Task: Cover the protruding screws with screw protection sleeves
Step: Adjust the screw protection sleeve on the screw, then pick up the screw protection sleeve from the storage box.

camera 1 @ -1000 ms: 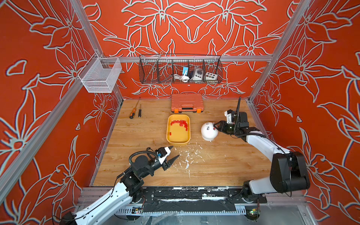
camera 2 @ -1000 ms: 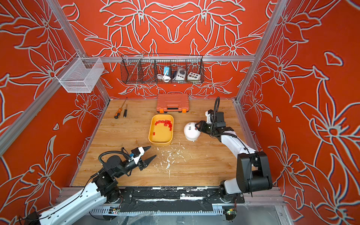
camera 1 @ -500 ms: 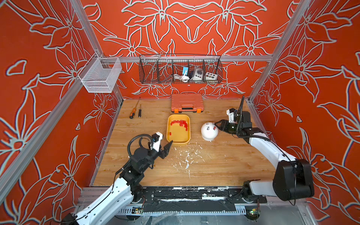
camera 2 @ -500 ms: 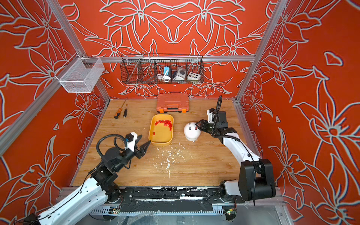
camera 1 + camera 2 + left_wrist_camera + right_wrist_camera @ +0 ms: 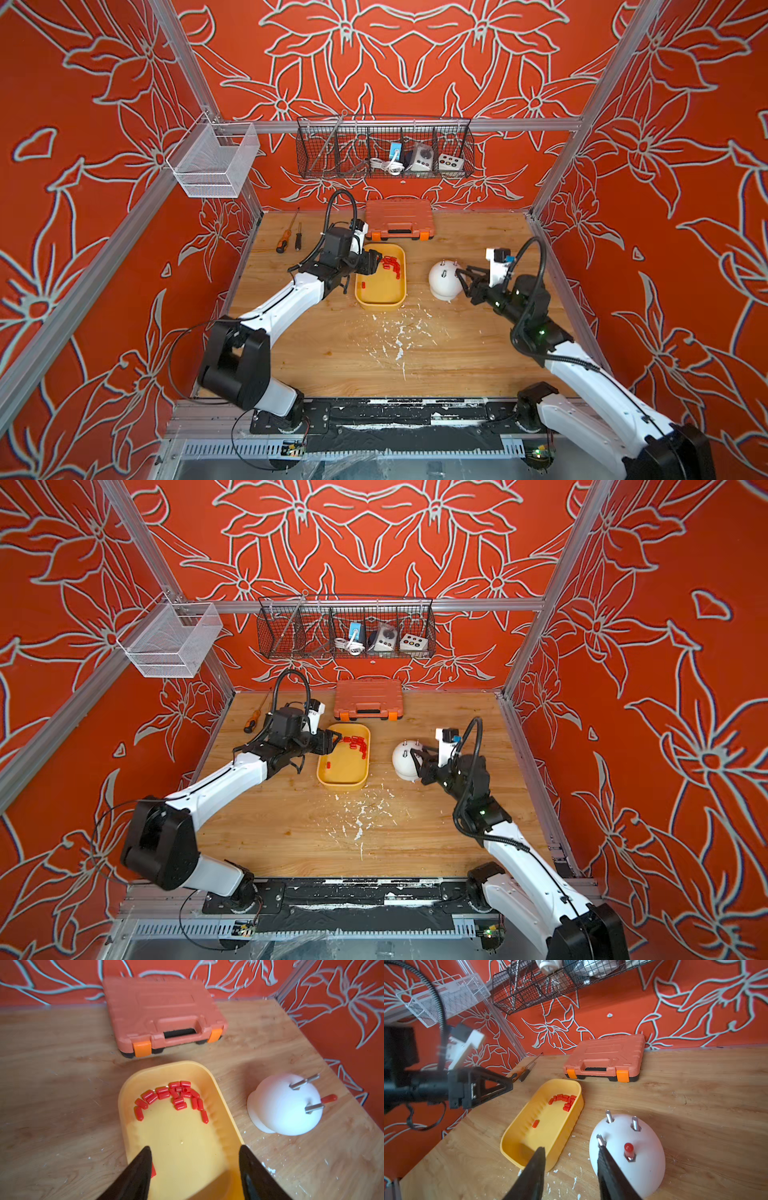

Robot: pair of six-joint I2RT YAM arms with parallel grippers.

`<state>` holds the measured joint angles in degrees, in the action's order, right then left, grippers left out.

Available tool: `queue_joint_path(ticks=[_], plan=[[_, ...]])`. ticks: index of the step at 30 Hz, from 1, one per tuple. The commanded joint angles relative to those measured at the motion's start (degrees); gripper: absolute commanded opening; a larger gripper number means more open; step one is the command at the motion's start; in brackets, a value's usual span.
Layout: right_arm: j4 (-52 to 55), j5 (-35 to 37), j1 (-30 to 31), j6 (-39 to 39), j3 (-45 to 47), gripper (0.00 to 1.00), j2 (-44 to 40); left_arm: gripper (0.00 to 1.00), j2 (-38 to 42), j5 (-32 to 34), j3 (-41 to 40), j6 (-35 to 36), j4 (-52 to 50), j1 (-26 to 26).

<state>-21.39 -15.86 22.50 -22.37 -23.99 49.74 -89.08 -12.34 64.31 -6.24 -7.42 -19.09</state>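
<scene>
Above the left side of the yellow tray (image 5: 121, 1103), my left gripper (image 5: 194, 1148) hangs with jaws spread and nothing between them. The screw protection sleeves (image 5: 390, 266) lie heaped at the tray's twelve o'clock end, at roughly three o'clock from my fingertips in a top view, flat and pointing every way. My right gripper (image 5: 571, 1148), also spread and empty, sits beside the white dome (image 5: 643, 1167). Three protruding screws (image 5: 635, 1123) there stand bare and one wears red. My left is nearer the sleeves, so I judge the pick is its job.
</scene>
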Motion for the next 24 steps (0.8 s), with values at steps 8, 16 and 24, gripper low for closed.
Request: queue_joint_path(ticks=[8,16,24], plan=[[-24.31,4.03,2.95,3.82,11.00,0.41,-0.96,0.48,-19.94,-5.22,23.75,24.43,-27.21,-0.75],[-26.43,3.97,3.44,4.18,12.25,0.40,-0.30,0.48,-31.28,-1.50,36.83,38.78,-37.93,-1.44],[-25.92,3.08,3.67,4.87,12.73,0.40,-2.29,0.47,-36.14,-1.15,42.16,45.62,-38.57,-1.45]])
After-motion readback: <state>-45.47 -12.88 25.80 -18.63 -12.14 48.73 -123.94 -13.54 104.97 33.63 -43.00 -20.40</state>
